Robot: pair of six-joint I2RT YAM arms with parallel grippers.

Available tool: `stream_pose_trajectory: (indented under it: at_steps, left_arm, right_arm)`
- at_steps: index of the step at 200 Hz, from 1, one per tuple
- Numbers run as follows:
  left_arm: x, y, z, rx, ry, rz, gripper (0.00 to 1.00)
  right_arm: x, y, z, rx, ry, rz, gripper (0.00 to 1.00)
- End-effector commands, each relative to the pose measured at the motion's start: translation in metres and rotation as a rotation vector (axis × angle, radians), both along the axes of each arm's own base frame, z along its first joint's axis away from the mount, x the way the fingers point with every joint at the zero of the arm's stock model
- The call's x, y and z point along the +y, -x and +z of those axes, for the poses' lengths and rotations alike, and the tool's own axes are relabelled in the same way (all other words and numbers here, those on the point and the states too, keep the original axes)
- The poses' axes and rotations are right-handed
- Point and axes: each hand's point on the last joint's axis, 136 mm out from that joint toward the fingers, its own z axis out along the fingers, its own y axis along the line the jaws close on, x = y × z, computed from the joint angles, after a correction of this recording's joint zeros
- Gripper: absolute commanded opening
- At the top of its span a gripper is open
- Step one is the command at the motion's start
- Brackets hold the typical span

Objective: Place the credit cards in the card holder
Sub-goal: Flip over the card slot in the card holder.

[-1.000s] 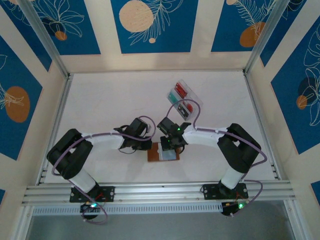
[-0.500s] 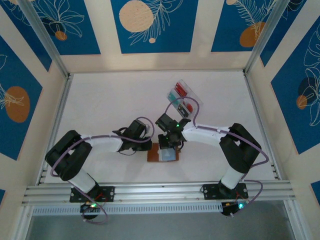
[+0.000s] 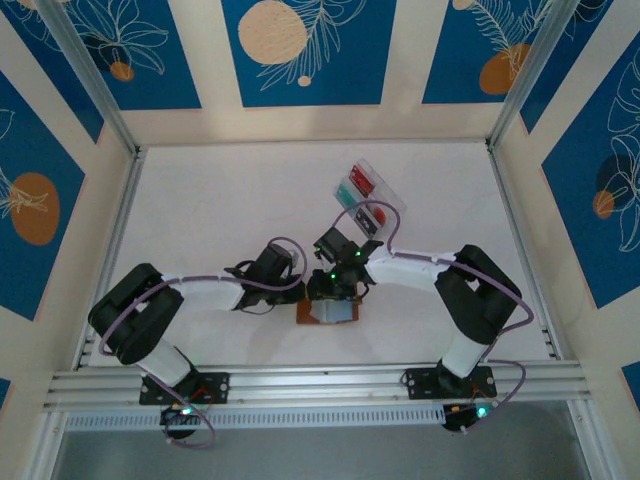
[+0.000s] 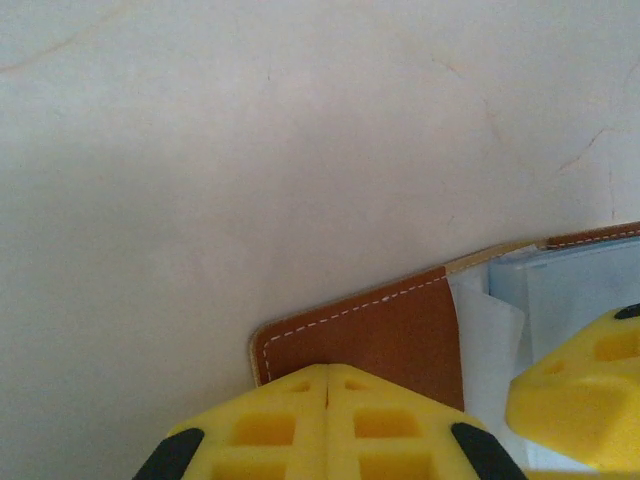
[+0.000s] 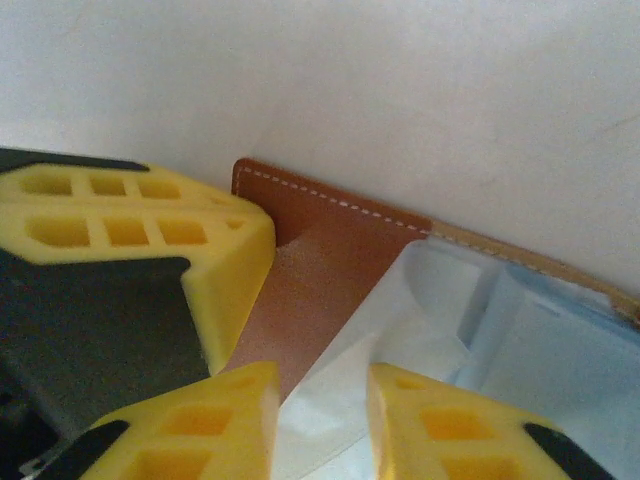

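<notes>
Where its two yellow fingers meet with no gap between them, the left gripper is closed with nothing held, its tips set on the brown stitched flap of the card holder, close to that flap's rounded corner. Just beside it, the right gripper has its fingers parted. The gap between them lies over the pale grey-blue lining where it meets the brown leather, and nothing is clamped there. The card holder lies open and flat on the table, near the near edge and about midway along it, between the two arms. Its brown flap is on the left and its pale inside on the right. No card can be made out in its pockets. The credit cards, red, teal and dark ones, lie in the clear tray. The tray sits farther in from the near edge, a little right of centre, apart from the card holder.
</notes>
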Motion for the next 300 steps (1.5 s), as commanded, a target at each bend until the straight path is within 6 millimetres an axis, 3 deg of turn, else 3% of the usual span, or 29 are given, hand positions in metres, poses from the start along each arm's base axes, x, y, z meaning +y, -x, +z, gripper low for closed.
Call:
stream_pose_trajectory:
  at_steps: [1,27,45,69,120,173,201,253,300]
  left_arm:
    - [0.036,0.043,-0.047,0.167,-0.172,0.008,0.05]
    - [0.037,0.045,-0.048,0.172,-0.167,0.016,0.06]
    - [0.034,0.045,-0.047,0.176,-0.154,0.012,0.06]
    - [0.032,0.045,-0.047,0.181,-0.143,0.014,0.06]
    - [0.028,0.044,-0.042,0.18,-0.12,0.013,0.07]
    - [0.027,0.045,-0.032,0.177,-0.096,0.011,0.08]
    - [0.023,0.044,-0.013,0.163,-0.041,0.012,0.1]
    - [0.024,0.035,0.046,0.114,0.144,0.024,0.2]
    - [0.056,0.026,0.068,0.109,0.171,0.112,0.2]
  right_arm:
    - [0.005,0.012,0.018,0.019,-0.082,0.004,0.41]
    - [-0.002,0.022,0.024,0.017,-0.089,0.002,0.46]
    - [0.0,0.034,0.031,0.026,-0.142,0.03,0.57]
    - [0.001,0.042,0.035,0.034,-0.171,0.053,0.63]
    - [0.005,0.047,0.022,0.074,-0.154,0.058,0.64]
    - [0.022,0.032,0.036,0.023,-0.205,0.063,0.64]
    - [0.031,0.021,0.035,0.027,-0.24,0.055,0.64]
    - [0.045,0.013,0.032,0.069,-0.346,0.044,0.65]
    - [0.057,0.017,0.013,0.123,-0.354,0.054,0.64]
